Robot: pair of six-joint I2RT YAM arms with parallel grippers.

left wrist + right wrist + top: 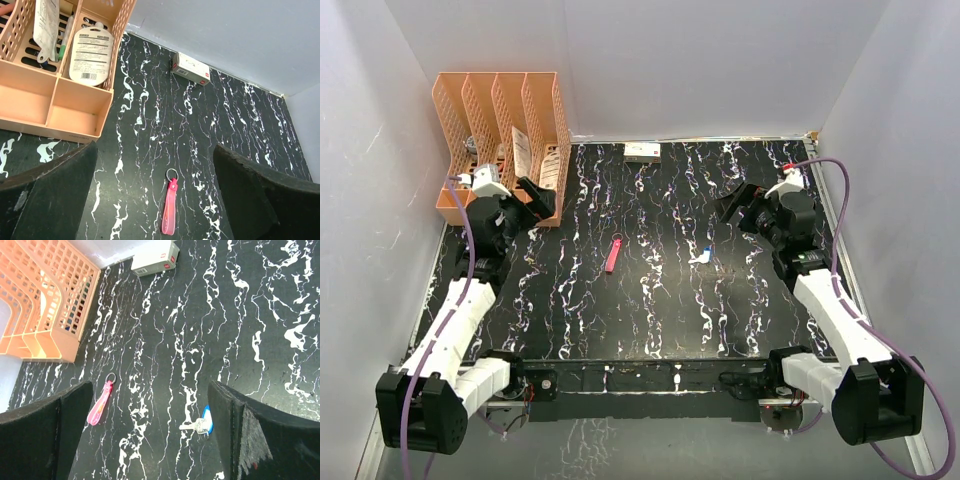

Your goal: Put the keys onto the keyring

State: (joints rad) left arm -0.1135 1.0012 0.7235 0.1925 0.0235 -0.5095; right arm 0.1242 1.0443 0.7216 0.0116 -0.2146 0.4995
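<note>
Smooth marble-patterned table (650, 320) — keyring (170, 212) glossy plastic strap, metal ring.

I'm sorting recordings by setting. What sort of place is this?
Probably a robot test cell, not a home: plain white walls box in a black marbled table, two arms are bolted at its near edge, and a few props lie out, like the keyring and orange file rack.

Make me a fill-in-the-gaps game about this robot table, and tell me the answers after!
The keyring has a ____ strap.
One of the keys has a bright ____ head.
The left gripper and right gripper are both ____, holding nothing.
The peach file rack stands beside the ____ gripper.
Missing words: pink, blue, open, left.
</note>
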